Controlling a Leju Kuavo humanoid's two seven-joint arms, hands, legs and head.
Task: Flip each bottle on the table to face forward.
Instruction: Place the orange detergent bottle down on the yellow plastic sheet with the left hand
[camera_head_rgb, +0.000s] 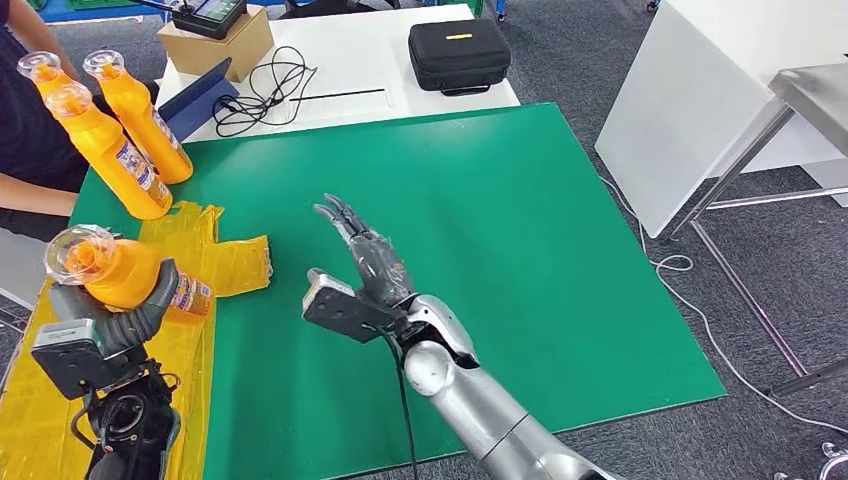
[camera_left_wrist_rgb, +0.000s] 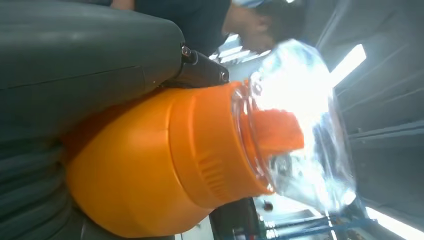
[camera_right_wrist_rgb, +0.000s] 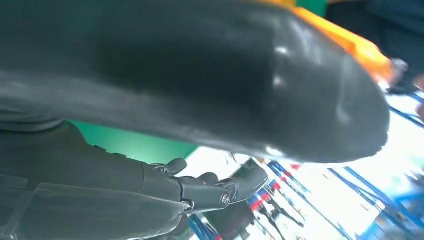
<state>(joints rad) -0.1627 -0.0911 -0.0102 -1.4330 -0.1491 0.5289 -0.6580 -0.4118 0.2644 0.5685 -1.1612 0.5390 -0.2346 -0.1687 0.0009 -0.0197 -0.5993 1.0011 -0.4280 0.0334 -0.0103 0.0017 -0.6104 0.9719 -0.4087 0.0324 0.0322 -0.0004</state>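
My left hand (camera_head_rgb: 135, 310) grips an orange bottle (camera_head_rgb: 125, 273) with a clear cap, lifted over the yellow cloth at the table's left side; its cap points left and toward me. The left wrist view has that bottle (camera_left_wrist_rgb: 165, 165) close up, with the grey thumb across its body. Three more orange bottles (camera_head_rgb: 110, 150) (camera_head_rgb: 140, 115) stand upright at the far left of the green table (camera_head_rgb: 520, 220). My right hand (camera_head_rgb: 365, 262) hovers over the middle of the table, fingers stretched out and apart, holding nothing. Its dark fingers (camera_right_wrist_rgb: 210, 192) appear in the right wrist view.
A yellow cloth (camera_head_rgb: 215, 255) covers the table's near left corner. A person in dark clothing (camera_head_rgb: 30, 130) sits at the left edge. Behind the green table, a white table holds a black case (camera_head_rgb: 458, 52), cables, a tablet and a cardboard box. A metal table frame stands to the right.
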